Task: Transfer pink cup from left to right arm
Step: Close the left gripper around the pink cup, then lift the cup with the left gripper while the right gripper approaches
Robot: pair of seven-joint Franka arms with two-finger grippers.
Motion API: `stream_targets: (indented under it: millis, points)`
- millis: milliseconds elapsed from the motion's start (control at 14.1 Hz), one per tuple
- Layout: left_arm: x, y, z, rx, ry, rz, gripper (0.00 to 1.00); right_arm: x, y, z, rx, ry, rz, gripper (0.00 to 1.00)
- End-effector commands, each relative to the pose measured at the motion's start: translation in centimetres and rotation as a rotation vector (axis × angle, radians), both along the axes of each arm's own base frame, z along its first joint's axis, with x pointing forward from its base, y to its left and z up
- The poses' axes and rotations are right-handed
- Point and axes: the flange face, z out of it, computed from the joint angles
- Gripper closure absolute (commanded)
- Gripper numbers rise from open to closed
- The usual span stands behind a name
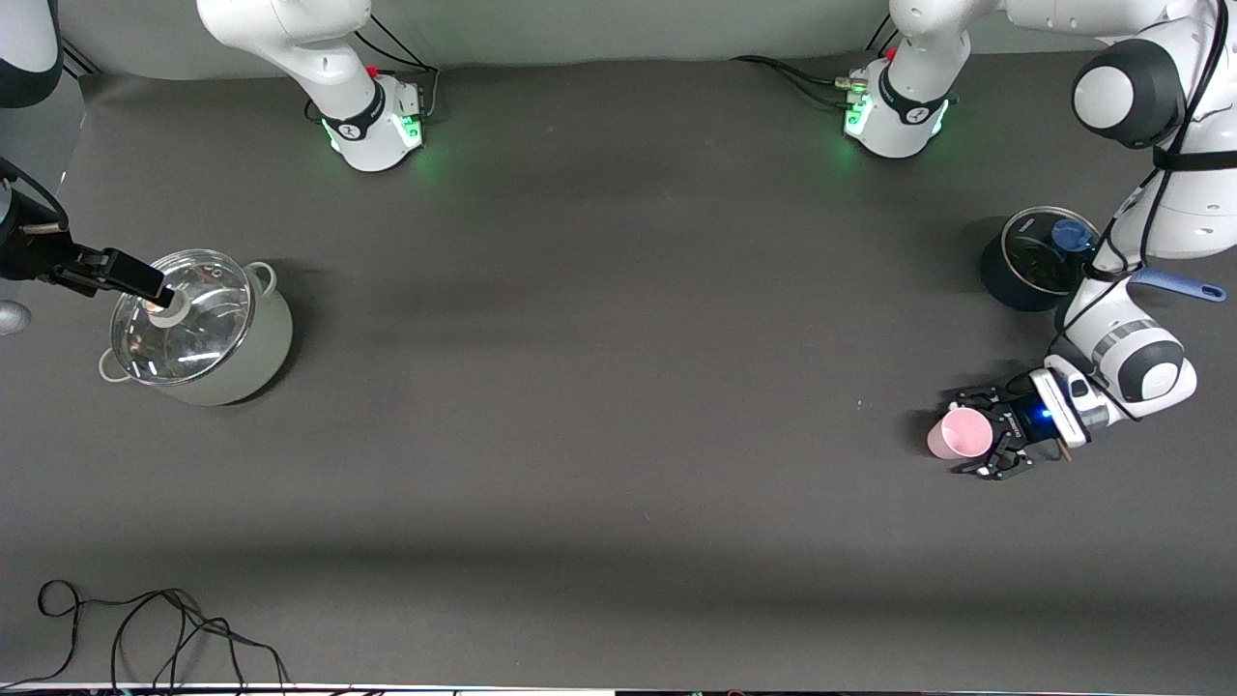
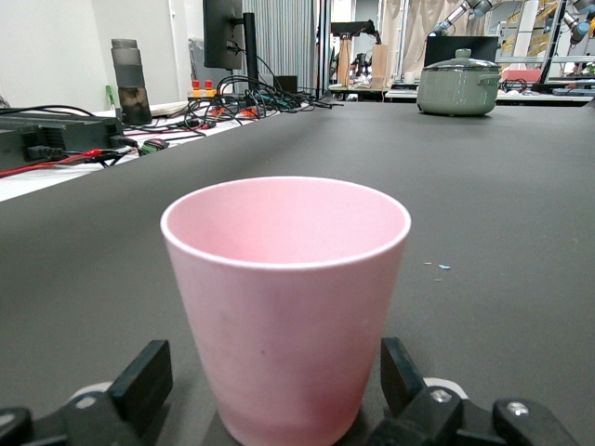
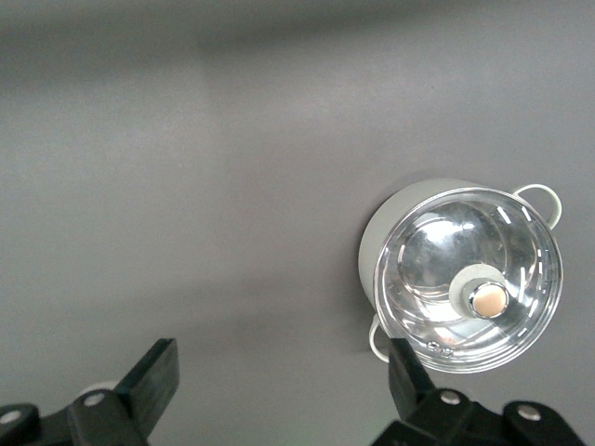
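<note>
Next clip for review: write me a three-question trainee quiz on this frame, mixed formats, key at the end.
1. True or false: the pink cup stands upright between the open fingers of the left gripper.
2. Multiple choice: the right gripper is A) shut on the cup, B) open, over the glass lid of the grey-green pot, C) resting on the bare table.
3. Fill in: the dark pot with the blue knob sits toward the ____ arm's end of the table.

Key: 1 true; 2 B; 3 left.
</note>
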Motion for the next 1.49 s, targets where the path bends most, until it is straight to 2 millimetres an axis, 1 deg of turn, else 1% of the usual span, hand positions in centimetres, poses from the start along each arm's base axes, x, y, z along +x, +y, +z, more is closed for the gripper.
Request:
stream_targets:
  millis: [0,142,214,356,427,569,712,783,854,996,1068,1281,1352,1423]
  points:
    - [0.1,-0.5,0.0,-0.006,0.016,0.018,0.06,-0.1,0.0,0.6,0.006,-0.005,0.009,0.00]
    - [0.1,-0.6,0.1,-0.006,0.013,0.017,0.33,-0.1,0.0,0.6,0.006,-0.003,0.009,0.00]
    - [0.1,-0.5,0.1,-0.005,0.014,0.018,0.36,-0.1,0.0,0.6,0.006,-0.003,0.009,0.00]
    - [0.0,-0.6,0.1,-0.007,0.016,0.019,0.38,-0.1,0.0,0.6,0.006,-0.003,0.009,0.00]
    - [0.0,-0.5,0.2,-0.008,0.016,0.021,0.44,-0.1,0.0,0.6,0.006,-0.003,0.009,0.00]
    - [0.1,-0.4,0.4,-0.008,0.015,0.029,0.45,-0.1,0.0,0.5,0.006,-0.002,0.009,0.00]
    - [0.6,-0.2,1.2,-0.010,0.044,0.040,0.48,-0.1,0.0,0.6,0.006,-0.005,0.009,0.00]
    - [1.1,-0.4,1.9,0.000,0.059,0.049,0.50,-0.1,0.0,0.6,0.006,-0.005,0.009,0.00]
    - [1.6,-0.4,3.1,0.008,0.064,0.055,0.51,-0.1,-0.1,0.6,0.006,-0.005,0.007,0.00]
    - [2.8,-2.0,5.9,0.004,0.094,0.067,0.51,-0.1,0.0,0.6,0.006,-0.005,0.009,0.00]
    - [3.3,-3.3,7.6,0.014,0.102,0.092,0.51,-0.1,0.0,0.6,0.006,-0.005,0.009,0.00]
    - [4.6,-9.0,12.6,0.019,0.094,0.137,0.52,-0.1,-0.1,0.6,0.006,-0.005,0.007,0.00]
    - [4.9,-11.3,15.0,0.016,0.107,0.172,0.56,-0.1,-0.2,0.6,0.006,-0.005,0.006,0.00]
    - [4.8,-13.6,16.7,0.020,0.125,0.184,0.57,-0.1,-0.1,0.6,0.006,-0.005,0.007,0.00]
